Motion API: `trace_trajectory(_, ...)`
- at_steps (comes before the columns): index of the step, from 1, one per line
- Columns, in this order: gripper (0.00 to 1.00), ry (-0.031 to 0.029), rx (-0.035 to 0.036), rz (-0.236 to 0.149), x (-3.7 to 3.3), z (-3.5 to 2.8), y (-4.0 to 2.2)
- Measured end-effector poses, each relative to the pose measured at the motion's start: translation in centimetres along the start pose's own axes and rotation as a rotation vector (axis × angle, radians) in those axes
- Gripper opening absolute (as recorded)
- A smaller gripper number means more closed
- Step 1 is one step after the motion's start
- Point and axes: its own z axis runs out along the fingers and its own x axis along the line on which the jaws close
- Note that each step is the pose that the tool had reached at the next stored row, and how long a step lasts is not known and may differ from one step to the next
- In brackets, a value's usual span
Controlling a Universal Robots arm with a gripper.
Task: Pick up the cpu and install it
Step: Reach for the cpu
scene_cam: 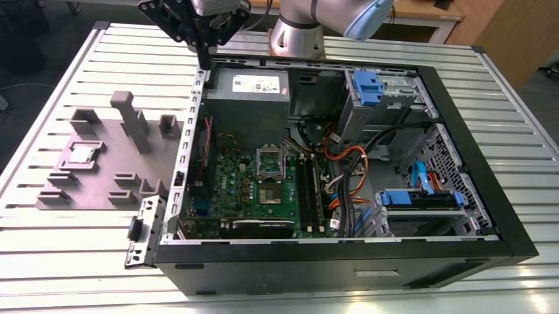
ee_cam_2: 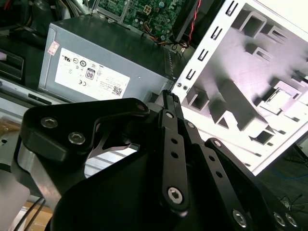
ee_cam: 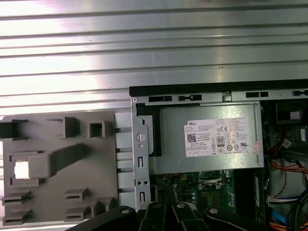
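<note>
One cpu (scene_cam: 83, 154) lies flat, lid up, on the one fixture plate (scene_cam: 105, 190); it is square, with no long axis. The pincer (scene_cam: 203, 62), pressed together and empty, hangs above the computer case's (scene_cam: 349, 268) edge.

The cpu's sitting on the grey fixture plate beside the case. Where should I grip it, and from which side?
Take the cpu by two opposite rim edges, coming straight down from above. It lies flat, lid up, in a raised seat on the fixture plate, with blocks standing nearby, so a sideways approach looks likely blocked and the flat lid offers nothing to pinch.
</note>
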Motion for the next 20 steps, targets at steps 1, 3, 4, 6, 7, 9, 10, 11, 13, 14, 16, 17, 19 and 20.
trace_trajectory(1,0.11,-0.0001,-0.0001,0.0,0.04,0.0,0.0)
trace_trajectory(3,0.11,0.0,0.0,0.0,0.12,0.0,-0.01)
trace_trajectory(4,0.11,0.0,0.0,0.0,0.16,0.0,-0.01)
trace_trajectory(6,0.11,0.0,0.0,0.0,0.24,0.0,-0.02)
trace_trajectory(7,0.11,0.0,-0.0001,0.0,0.27,-0.01,-0.02)
trace_trajectory(9,0.11,0.0,0.0,0.0,0.35,-0.01,-0.03)
trace_trajectory(10,0.11,0.0,0.0,0.0,0.38,-0.01,-0.03)
trace_trajectory(11,0.11,0.0,0.0,0.0,0.43,-0.01,-0.03)
trace_trajectory(13,0.11,0.0,0.0,0.0,0.5,-0.01,-0.04)
trace_trajectory(14,0.11,0.0,0.0,0.0,0.54,-0.02,-0.04)
trace_trajectory(16,0.11,0.0,0.0,0.0,0.62,-0.02,-0.05)
trace_trajectory(17,0.11,0.0,0.0,0.0,0.66,-0.02,-0.05)
trace_trajectory(19,0.11,0.0,0.0,0.0,0.74,-0.02,-0.05)
trace_trajectory(20,0.11,0.0,0.0,0.0,0.77,-0.02,-0.06)
